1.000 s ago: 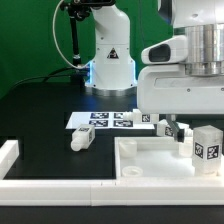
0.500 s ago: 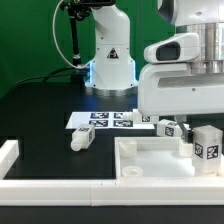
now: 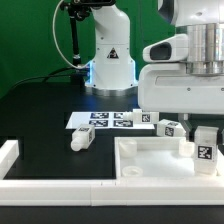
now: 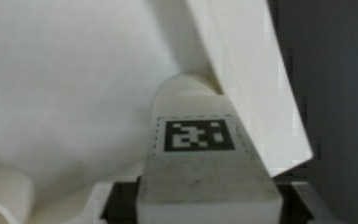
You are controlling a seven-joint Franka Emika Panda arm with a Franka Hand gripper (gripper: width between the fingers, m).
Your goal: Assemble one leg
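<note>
In the wrist view my gripper [image 4: 202,203] is shut on a leg [image 4: 197,140], a white peg with a black-and-white tag, with a dark finger [image 4: 130,200] on each side. The leg stands on the white square panel [image 4: 69,90] near its raised rim. In the exterior view the held leg [image 3: 205,150] is upright on the panel [image 3: 150,160] at its right end, under the gripper [image 3: 204,132]. A second leg [image 3: 82,140] lies on the black table, left of the panel.
The marker board [image 3: 104,120] lies behind the panel. Another tagged leg [image 3: 168,127] rests by the board's right end. The robot base [image 3: 110,60] stands at the back. A white rail [image 3: 20,160] borders the table's front and left.
The held leg still stands on the panel. The gripper has closed on it and the other parts have not moved.
</note>
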